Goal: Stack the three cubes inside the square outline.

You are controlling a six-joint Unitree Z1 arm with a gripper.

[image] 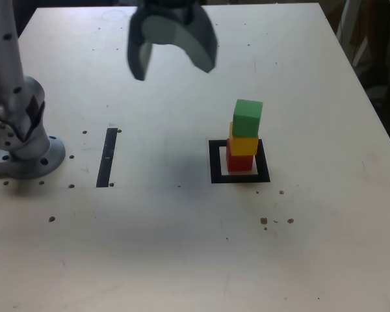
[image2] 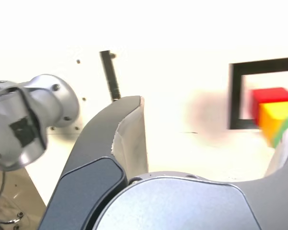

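pale table [image: 182, 247], thin black strip [image: 107, 158]

The arm [image: 6, 71] is matte silver-grey metal, rising at the exterior view's far left from a round flanged base [image: 27, 159] ringed with small bolt holes. Its gripper [image: 172, 55], top centre, has two broad, curved dark-grey fingers with paler inner pads [image2: 132, 136] and a lighter grey rounded housing [image2: 177, 203].

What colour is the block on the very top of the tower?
Green: the top cube shows best in the exterior view.
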